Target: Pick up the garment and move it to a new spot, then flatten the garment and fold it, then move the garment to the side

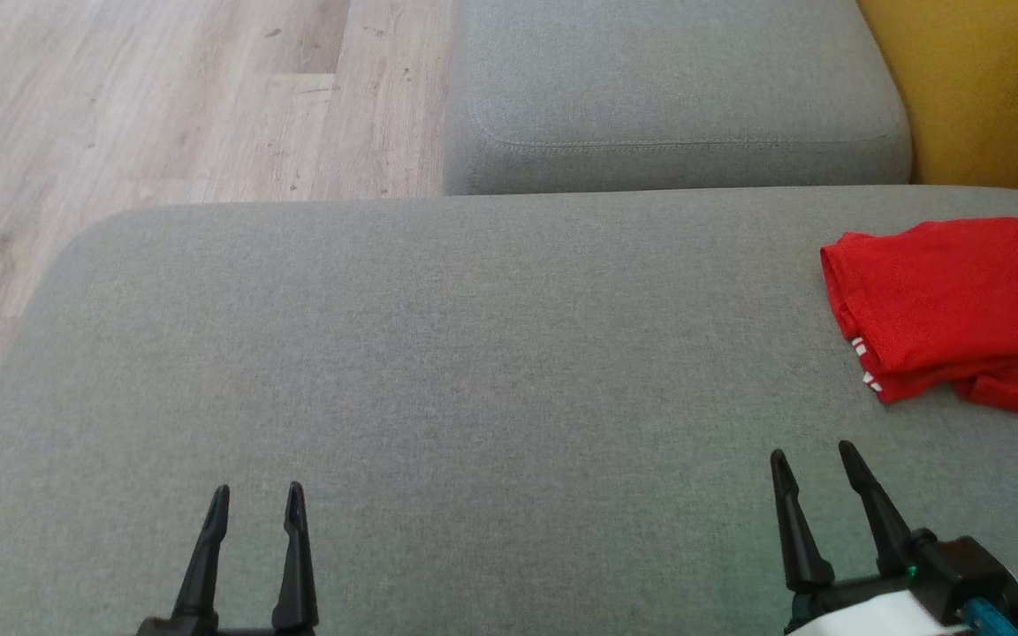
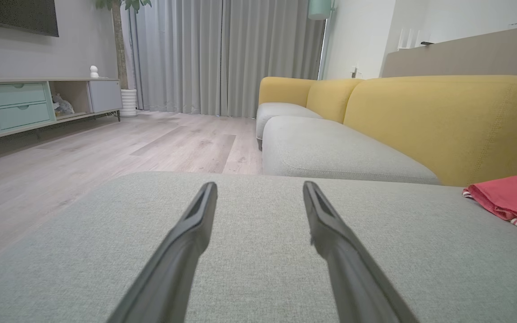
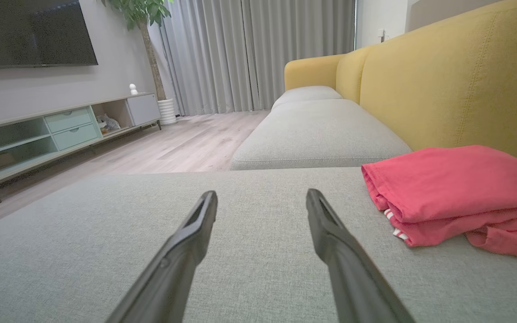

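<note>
Red folded fabric garment (image 1: 951, 309) is lying at the right edge of the grey woven sofa cushion (image 1: 474, 353), near the yellow backrest (image 1: 986, 79).
I am reading this as the set-aside step looking done, or a pick-up not yet begun; if the latter, the next move is calling for a rightward reach by the right gripper (image 1: 811, 450). It and the left gripper (image 1: 259, 488) are hovering low over bare cushion, fingers spread wide, holding nothing, apart from the garment.

Home living room: yellow sofa (image 3: 442, 85), wall TV (image 3: 29, 33), media console (image 3: 61, 128), curtains (image 3: 258, 54), potted plant (image 3: 144, 18), wood floor (image 2: 106, 148).
</note>
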`<state>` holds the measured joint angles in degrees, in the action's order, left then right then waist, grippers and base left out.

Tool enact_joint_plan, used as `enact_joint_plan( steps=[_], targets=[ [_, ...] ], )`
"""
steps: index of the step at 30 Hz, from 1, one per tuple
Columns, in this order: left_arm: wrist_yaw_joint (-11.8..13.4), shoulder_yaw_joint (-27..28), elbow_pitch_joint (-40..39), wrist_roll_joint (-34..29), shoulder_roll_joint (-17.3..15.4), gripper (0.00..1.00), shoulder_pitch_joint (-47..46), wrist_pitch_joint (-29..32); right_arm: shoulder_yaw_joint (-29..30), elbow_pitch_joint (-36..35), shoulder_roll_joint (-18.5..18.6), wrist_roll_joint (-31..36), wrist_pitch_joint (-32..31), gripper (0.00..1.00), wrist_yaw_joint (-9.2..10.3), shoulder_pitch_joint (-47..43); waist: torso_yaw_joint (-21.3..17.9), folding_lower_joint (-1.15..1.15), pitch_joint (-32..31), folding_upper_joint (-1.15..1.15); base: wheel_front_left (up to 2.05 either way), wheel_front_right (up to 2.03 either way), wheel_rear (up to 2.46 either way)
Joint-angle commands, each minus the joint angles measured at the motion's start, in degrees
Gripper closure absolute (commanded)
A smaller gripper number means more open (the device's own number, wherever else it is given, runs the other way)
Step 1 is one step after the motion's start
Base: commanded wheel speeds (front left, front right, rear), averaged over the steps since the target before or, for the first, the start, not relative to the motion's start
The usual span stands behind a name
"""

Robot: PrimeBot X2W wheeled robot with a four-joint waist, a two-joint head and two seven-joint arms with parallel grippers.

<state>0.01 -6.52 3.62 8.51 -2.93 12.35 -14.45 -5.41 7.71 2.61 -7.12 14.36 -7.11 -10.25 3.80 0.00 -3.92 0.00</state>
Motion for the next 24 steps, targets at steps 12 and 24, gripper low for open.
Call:
enact_joint_plan(
  steps=[12,24],
  targets=[
    [-0.1,-0.1,2.2,-1.4,0.1,1.00,0.1,0.3,0.0,1.0,0.0,-1.6,-0.1,1.00,0.02,-1.3,-0.3,0.00,-0.2,0.00,0.00,0.00,0.00],
    [-0.7,0.7,3.0,7.4,-0.4,1.00,-1.7,1.9,0.6,1.6,0.6,-10.4,-1.6,1.00,-0.02,0.5,-0.6,0.00,0.2,0.00,0.00,0.00,0.00]
  ],
)
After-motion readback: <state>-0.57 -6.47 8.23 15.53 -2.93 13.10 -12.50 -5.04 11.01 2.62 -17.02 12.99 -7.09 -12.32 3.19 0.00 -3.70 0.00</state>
